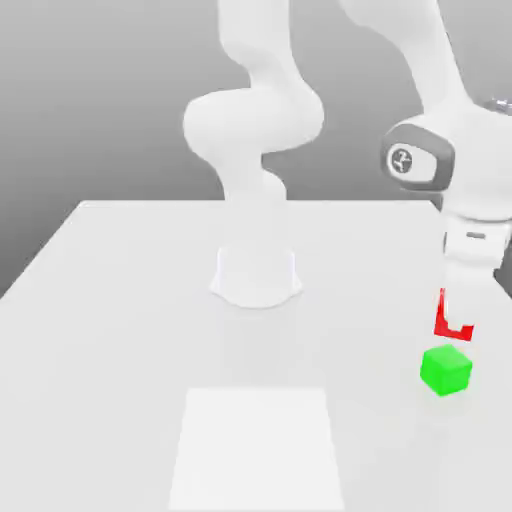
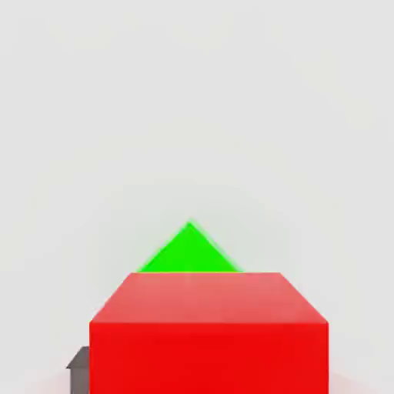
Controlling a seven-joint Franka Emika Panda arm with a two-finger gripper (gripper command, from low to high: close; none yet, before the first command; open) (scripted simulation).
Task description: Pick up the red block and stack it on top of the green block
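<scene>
Plainly 1 pale, smooth tabletop (image 1: 100,340), grey backdrop (image 1: 100,100) behind, pincer (image 1: 456,318) closed on red block (image 2: 208,358).

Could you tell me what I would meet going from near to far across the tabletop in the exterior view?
Small bright green cube → white robot arm's base → pale tabletop's far edge

Round emblem: one small dark round emblem (image 1: 401,161) with a pale figure inside, on the grey-rimmed joint cap (image 1: 418,158) of the smooth white robot arm (image 1: 255,120).
Emblem's figure: perhaps a stylised 7, too small to read for certain.
Short dark mark: on the white wrist housing (image 1: 474,249) below that joint, in the exterior view; no letters legible.
Readable words: none.
</scene>
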